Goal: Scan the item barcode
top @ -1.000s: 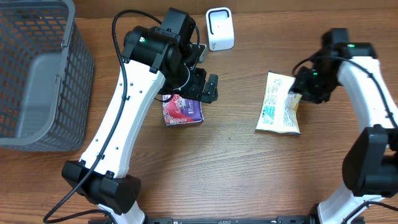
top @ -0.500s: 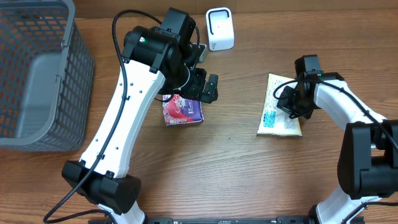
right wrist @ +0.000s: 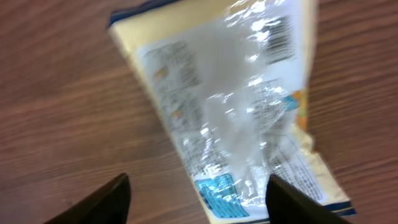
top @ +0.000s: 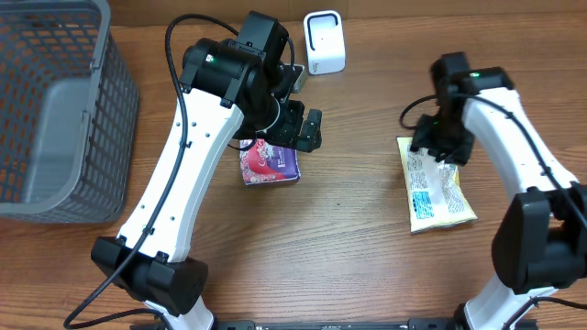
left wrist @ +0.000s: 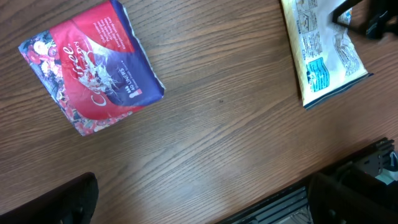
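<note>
Well apart: yellow pouch (top: 438, 194), red packet (top: 271, 165).

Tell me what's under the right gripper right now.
The yellow snack packet lies flat on the wooden table below the open right gripper, printed back up, barcode showing near one end. Its underside is hidden, and the gripper is not touching it.
</note>
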You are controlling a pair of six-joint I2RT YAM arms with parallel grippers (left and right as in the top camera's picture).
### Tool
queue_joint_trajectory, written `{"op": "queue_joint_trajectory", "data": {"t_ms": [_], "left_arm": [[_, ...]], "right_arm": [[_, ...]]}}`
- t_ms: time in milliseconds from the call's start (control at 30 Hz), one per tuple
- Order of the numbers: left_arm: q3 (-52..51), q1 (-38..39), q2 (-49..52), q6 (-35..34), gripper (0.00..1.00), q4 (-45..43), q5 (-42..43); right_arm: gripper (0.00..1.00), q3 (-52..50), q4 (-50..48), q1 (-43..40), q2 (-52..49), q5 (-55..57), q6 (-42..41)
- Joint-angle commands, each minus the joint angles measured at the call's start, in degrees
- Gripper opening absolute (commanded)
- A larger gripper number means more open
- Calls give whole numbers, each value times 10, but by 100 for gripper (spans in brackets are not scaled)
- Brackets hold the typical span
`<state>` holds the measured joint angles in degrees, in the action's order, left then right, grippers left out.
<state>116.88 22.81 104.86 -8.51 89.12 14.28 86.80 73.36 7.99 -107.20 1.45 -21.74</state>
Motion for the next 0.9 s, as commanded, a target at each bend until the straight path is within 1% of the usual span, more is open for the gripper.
{"op": "queue_joint_trajectory", "data": {"t_ms": [0, 33, 167, 267, 400, 467, 667, 767, 867], "left_arm": [[-1, 0, 1, 12, 100, 0, -3], [-1, 0, 1, 12, 100, 0, -3], [-1, 0, 1, 12, 100, 0, -3], [-1, 0, 1, 12, 100, 0, -3], [-1, 0, 1, 12, 100, 0, -3], [-1, 0, 1, 12, 100, 0, -3], [-1, 0, 1, 12, 100, 0, -3], [-1, 0, 1, 12, 100, 0, -3], [-1, 0, 1, 12, 100, 0, -3]], "right_arm": [[75, -22, -6, 58, 4, 20, 24], [75, -36, -12, 71, 4, 36, 16], [76, -103, -51, 117, 4, 135, -60], [78, -142, -79, 131, 4, 198, -106], [78, -167, -102, 131, 4, 190, -115], [76, -177, -113, 131, 4, 190, -116], [75, -224, -185, 131, 4, 191, -124], [68, -236, -205, 129, 4, 191, -140], [55, -236, -210, 128, 4, 196, -141]]}}
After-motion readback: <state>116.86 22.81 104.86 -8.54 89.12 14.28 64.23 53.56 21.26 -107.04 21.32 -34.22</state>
